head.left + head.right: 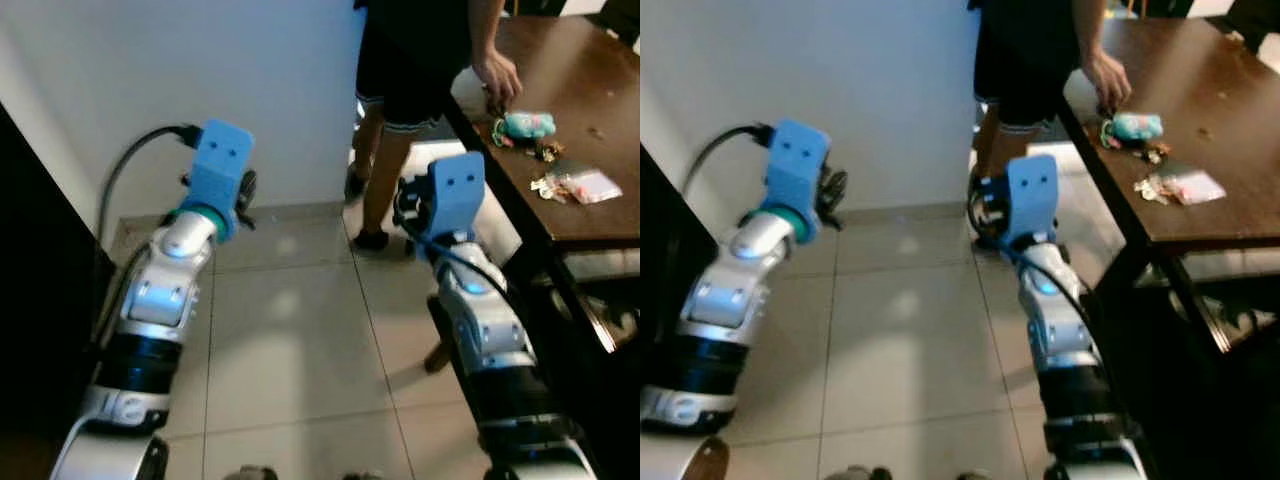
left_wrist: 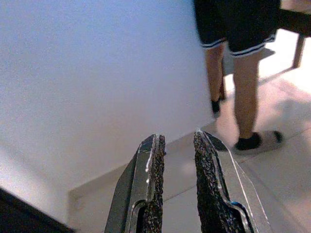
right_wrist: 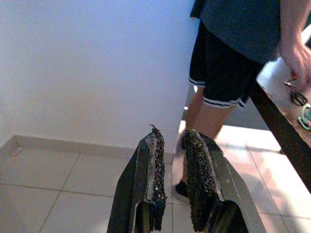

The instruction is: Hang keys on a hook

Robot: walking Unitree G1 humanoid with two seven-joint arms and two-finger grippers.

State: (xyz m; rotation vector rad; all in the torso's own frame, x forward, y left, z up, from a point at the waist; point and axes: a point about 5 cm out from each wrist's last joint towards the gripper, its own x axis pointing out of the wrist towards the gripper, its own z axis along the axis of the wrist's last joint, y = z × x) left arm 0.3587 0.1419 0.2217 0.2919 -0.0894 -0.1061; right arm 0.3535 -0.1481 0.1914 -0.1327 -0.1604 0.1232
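On table (image 1: 590, 215), keys (image 1: 545, 186) well apart from right gripper (image 3: 171, 141).

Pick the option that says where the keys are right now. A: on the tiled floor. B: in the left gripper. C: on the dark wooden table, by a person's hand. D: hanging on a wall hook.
C: the keys lie on the dark wooden table near a teal toy, with a person's hand resting close by.
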